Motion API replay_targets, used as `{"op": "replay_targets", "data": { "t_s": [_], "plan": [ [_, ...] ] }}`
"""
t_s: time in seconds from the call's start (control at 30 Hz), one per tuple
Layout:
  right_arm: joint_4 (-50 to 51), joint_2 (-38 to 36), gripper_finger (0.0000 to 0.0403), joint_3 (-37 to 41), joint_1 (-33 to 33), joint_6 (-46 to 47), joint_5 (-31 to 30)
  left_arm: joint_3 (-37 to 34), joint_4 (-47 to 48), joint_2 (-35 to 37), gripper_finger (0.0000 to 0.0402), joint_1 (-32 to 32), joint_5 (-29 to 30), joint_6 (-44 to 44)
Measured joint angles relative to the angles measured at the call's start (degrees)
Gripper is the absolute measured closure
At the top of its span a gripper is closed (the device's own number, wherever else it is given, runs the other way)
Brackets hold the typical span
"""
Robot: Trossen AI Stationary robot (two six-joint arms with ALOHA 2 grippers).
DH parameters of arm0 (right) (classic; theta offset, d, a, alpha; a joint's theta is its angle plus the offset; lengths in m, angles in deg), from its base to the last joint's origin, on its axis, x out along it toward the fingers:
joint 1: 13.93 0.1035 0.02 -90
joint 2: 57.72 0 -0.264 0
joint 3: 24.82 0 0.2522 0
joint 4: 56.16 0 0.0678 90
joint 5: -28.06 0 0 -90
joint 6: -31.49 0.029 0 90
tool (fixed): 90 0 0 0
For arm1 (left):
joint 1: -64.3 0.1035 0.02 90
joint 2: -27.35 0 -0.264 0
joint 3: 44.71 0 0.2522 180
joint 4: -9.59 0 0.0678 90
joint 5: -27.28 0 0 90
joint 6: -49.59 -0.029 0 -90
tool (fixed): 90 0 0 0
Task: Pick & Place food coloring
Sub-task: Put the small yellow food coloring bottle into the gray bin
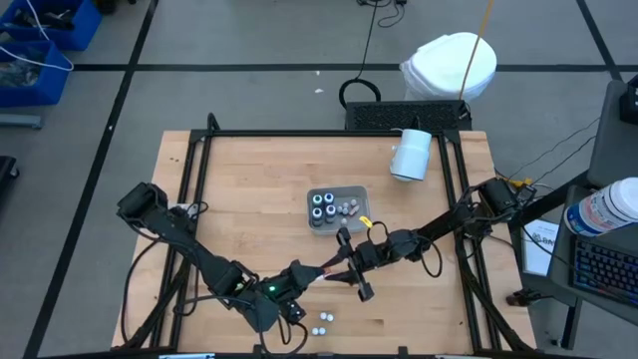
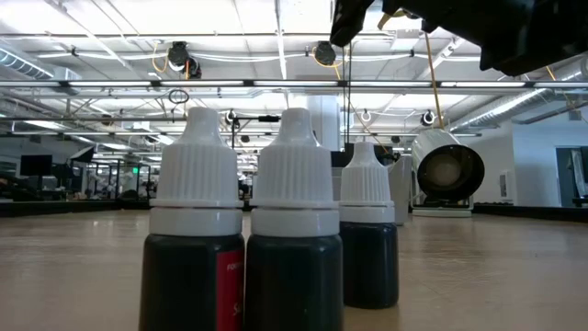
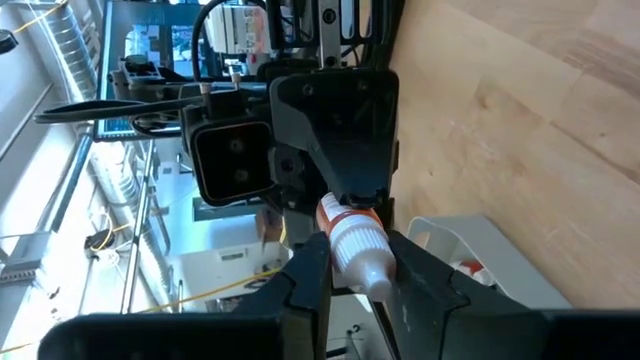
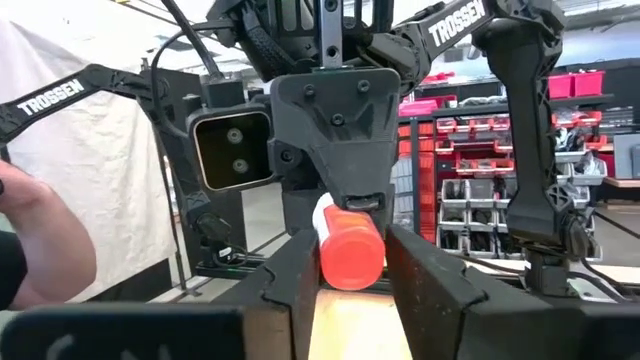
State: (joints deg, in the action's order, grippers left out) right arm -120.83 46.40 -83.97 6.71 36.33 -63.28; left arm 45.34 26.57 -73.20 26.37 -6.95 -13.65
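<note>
**A:** What stands nearest the table-level camera?

**B:** Three food coloring bottles [image 2: 292,221] with ribbed white caps, upright in a tight group on the wooden table [image 1: 259,189]. From above they show as small white dots [image 1: 321,321] near the front edge.

**A:** And the arms?

**B:** Just beyond those, both grippers meet over the front middle of the table. The left gripper [image 1: 311,273] and the right gripper [image 1: 351,267] face each other, and one bottle [image 3: 352,236] is between them. The left fingers [image 3: 307,275] pinch its white cap end; the right fingers [image 4: 292,275] are still part open around its orange body [image 4: 350,250].

**A:** So both are closed on it?

**B:** No, only the left set of jaws is pressed against that same bottle, held off the table.

**A:** Farther back?

**B:** A grey tray [image 1: 351,190] at mid-table holds more bottles [image 1: 324,205] with coloured tops and small pale pieces. Beyond it a white cylinder [image 1: 410,155] lies on its side near the back right.
</note>
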Motion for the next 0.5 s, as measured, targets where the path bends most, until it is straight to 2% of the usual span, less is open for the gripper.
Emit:
{"op": "replay_targets", "data": {
  "t_s": [0.3,0.5],
  "plan": [
    [0.10,0.00,0.0230,0.23,-0.04,-2.24,-2.25,0.00,0.07,0.00,0.0321,0.00,-0.10,0.42],
    [-4.58,-2.10,0.0196,6.19,-0.56,-6.73,-8.01,0.06,0.60,-0.07,0.0321,-0.12,1.56,0.92]
  ]
}}
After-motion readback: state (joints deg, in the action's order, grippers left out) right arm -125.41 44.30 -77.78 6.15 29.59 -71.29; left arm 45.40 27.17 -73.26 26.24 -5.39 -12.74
